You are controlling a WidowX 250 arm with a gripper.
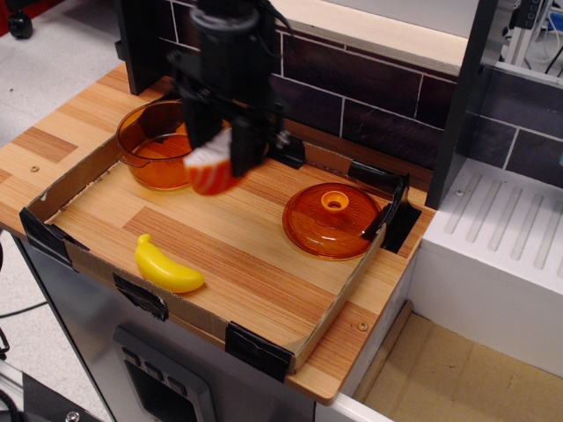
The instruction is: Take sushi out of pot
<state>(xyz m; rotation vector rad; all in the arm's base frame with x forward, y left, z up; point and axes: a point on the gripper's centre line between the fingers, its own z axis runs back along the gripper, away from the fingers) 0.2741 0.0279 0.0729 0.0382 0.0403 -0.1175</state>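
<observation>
My black gripper (217, 163) is shut on the sushi (211, 170), a small piece with a white top and red-orange striped lower side. It holds the sushi in the air, to the right of the pot and above the tray floor. The pot (155, 148) is a round amber transparent bowl at the tray's back left, and I see nothing in it. The arm hides the pot's right rim.
A shallow cardboard tray (264, 347) sits on the wooden counter. A yellow banana (167, 265) lies near its front left. A flat orange lid with a knob (332, 220) lies at the right. The yellow potato is hidden behind the arm. A dark tiled wall stands behind.
</observation>
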